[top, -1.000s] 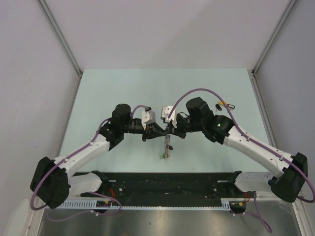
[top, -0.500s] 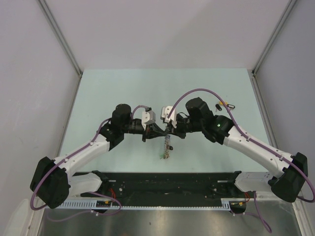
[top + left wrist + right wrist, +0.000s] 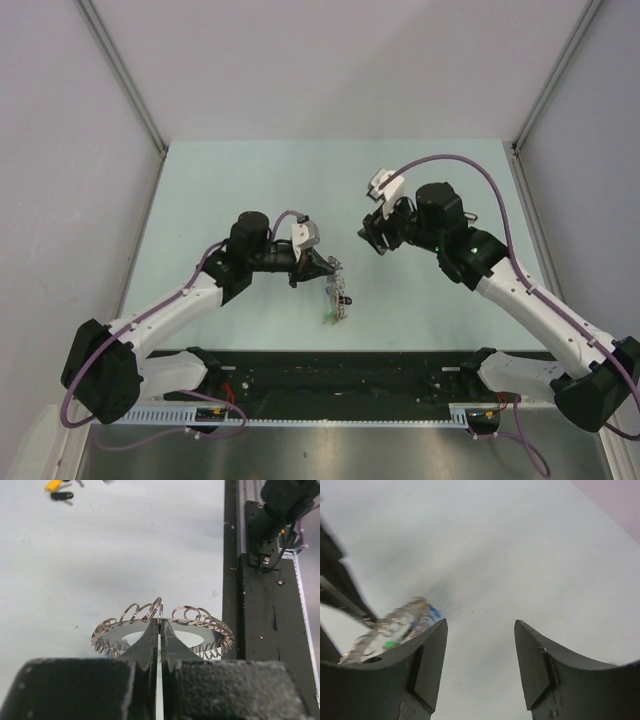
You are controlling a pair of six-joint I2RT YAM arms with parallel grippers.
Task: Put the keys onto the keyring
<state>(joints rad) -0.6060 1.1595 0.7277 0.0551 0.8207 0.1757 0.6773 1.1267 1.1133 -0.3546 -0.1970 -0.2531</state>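
The left claw (image 3: 160,622) is pinched fully together on the rim of the keyring (image 3: 200,617), holding it in front of the arm near the middle of the worktop (image 3: 220,190). From above the ring hangs toward the near edge, and I cannot tell whether its lower side touches the surface. The right claw (image 3: 480,625) stands apart with its jaws wide and nothing between them. It is close to the ring but not touching it.

The 3 loose keys, the yellow-tagged key (image 3: 52,485) and the 2 black-tagged keys (image 3: 61,496), lie side by side on the worktop, well apart from the ring.

What could go wrong, as I judge it:

- The hold is a thin pinch on a narrow wire edge. A nudge from the right claw could swing or twist the ring, or pull it out of the hold.
- The keys are tiny and lie flat. Closing on one against the bare surface may skid it away or catch only the tag, leaving the metal end pointing the wrong way for threading.
- The 3 keys sit so close that reaching for 1 could push another aside.
- The ring is crowded all round, so finding a free stretch of wire will be hard, and a key pressed in at an angle could snag on what is already strung there.
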